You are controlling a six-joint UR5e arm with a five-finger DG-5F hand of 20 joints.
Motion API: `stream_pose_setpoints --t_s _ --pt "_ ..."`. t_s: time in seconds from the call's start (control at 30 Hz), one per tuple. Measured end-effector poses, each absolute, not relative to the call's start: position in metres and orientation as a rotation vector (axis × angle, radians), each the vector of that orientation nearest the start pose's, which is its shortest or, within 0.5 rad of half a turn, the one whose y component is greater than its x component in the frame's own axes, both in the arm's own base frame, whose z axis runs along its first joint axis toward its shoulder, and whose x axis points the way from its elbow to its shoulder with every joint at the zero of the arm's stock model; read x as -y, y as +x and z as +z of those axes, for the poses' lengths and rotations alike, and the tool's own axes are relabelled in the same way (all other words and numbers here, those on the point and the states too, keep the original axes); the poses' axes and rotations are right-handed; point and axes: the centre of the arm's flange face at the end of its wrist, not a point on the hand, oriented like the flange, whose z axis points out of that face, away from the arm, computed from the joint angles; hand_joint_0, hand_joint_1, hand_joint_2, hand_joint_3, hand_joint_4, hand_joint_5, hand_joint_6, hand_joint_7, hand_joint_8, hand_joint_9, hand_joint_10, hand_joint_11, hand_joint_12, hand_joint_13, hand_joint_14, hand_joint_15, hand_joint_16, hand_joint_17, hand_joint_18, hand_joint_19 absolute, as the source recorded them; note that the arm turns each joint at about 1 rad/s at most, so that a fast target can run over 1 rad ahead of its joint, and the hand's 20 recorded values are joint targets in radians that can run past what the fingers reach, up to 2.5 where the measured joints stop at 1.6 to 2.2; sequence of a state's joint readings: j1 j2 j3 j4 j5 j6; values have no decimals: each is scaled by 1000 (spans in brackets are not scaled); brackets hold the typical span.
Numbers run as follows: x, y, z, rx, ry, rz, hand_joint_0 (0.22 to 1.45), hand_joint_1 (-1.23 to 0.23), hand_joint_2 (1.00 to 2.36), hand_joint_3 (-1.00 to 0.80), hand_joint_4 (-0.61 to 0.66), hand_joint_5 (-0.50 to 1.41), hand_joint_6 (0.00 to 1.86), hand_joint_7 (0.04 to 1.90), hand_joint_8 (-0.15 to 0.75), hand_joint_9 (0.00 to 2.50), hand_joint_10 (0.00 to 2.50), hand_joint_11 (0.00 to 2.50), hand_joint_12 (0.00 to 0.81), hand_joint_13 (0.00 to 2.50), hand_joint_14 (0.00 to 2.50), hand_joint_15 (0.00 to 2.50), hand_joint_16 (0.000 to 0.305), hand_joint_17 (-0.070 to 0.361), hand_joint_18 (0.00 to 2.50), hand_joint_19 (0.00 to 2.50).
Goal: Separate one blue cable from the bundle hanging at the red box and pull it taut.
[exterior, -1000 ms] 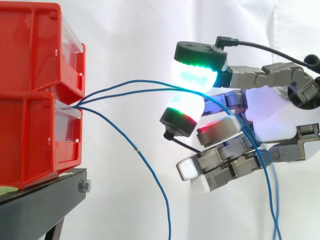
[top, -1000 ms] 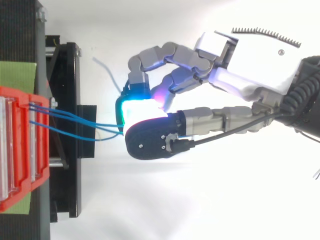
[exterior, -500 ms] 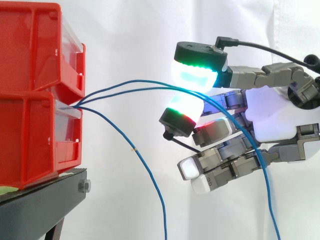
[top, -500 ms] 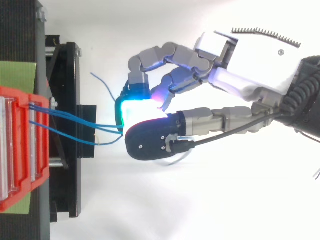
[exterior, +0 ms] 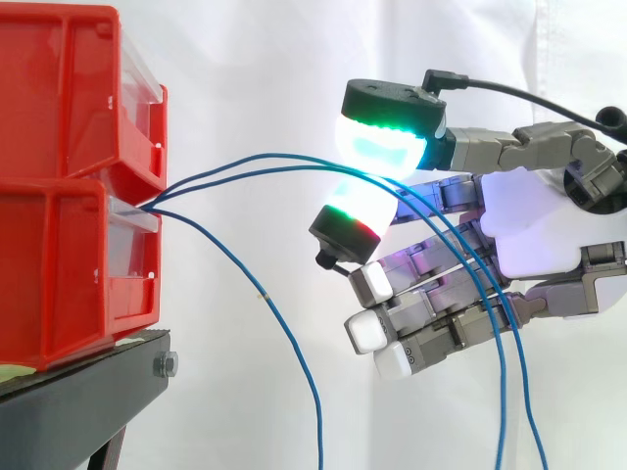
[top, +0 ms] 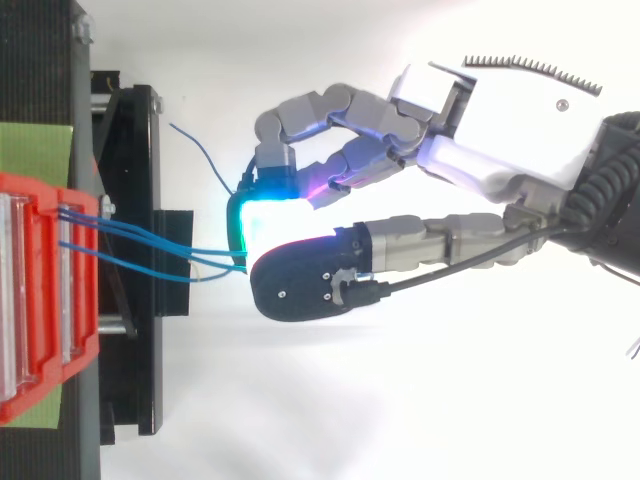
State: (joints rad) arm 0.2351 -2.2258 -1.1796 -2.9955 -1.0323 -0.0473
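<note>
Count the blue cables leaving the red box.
3. The top cable and middle cable arch from the red box into the hand's pinch; the lowest cable sags free below. Others may be hidden inside the box.

The grey-and-white robot hand (exterior: 529, 230) is pinching two thin blue cables (exterior: 196, 180) between glowing pads (exterior: 377, 147), with its other fingers half curled.
</note>
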Motion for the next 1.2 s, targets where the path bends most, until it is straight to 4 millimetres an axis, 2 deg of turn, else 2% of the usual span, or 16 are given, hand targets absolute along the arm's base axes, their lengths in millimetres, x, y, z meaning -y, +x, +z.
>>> stream_pose_setpoints --t_s 0.07,0.1,0.13,0.23,0.27,0.4,0.7,0.87,1.2 --pt "14 734 288 -1107 1352 864 660 -736 1019 -193 -37 -172 876 1371 205 863 26 1367 322 768 19 639 39 88 603 469" --pt "13 734 288 -1107 1352 864 660 -734 1019 -192 -37 -172 876 1370 193 822 367 1290 321 774 20 659 39 88 603 469" --pt "13 734 288 -1107 1352 864 661 -734 1019 -195 -35 -172 876 1372 187 803 477 1274 322 778 21 656 39 88 604 466" --pt "14 734 288 -1107 1352 864 661 -734 1018 -195 -42 -172 876 1375 187 779 583 1275 322 780 21 666 39 87 603 468" --pt "14 734 288 -1107 1352 864 660 -734 1019 -192 -45 -172 877 1367 181 749 763 1211 323 780 21 670 39 87 603 467" --pt "14 734 288 -1107 1352 864 662 -734 1018 -197 -53 -172 877 1379 186 692 919 1152 321 777 19 673 39 87 601 476" --pt "13 734 288 -1108 1352 863 663 -735 1018 -200 -51 -171 875 1389 186 669 966 1113 321 772 21 684 38 87 599 485" --pt "13 734 288 -1108 1350 864 661 -736 1018 -193 -54 -171 875 1389 195 708 606 1194 321 774 19 684 39 87 601 486" --pt "13 734 288 -1109 1350 863 647 -739 1020 -121 -61 -161 869 1465 203 802 385 1275 325 782 21 688 40 90 611 500"
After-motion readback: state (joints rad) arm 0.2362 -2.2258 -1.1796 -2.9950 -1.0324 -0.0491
